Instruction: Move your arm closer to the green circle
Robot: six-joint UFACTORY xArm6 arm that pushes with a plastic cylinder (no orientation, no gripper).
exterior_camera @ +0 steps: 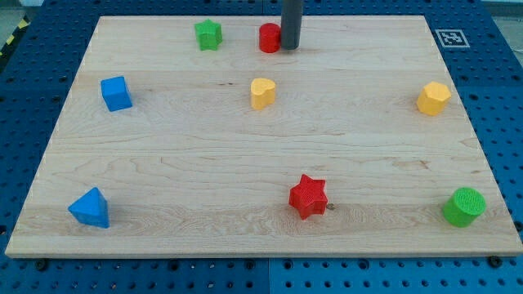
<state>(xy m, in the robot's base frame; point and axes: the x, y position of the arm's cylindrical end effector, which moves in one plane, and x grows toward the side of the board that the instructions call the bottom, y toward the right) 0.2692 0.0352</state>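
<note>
The green circle (464, 206) is a short green cylinder near the view's bottom right corner of the wooden board (163, 163). My tip (291, 47) is at the view's top centre, far from the green circle. It stands right beside a red round block (269, 37), on that block's right, touching or almost touching it.
A green star (208, 34) is at the top left of centre. A yellow heart (261, 93) lies below the red round block. A yellow hexagon (433, 98) is at the right. A red star (308, 196) is at the bottom centre. A blue cube (116, 93) and a blue triangle (90, 208) are at the left.
</note>
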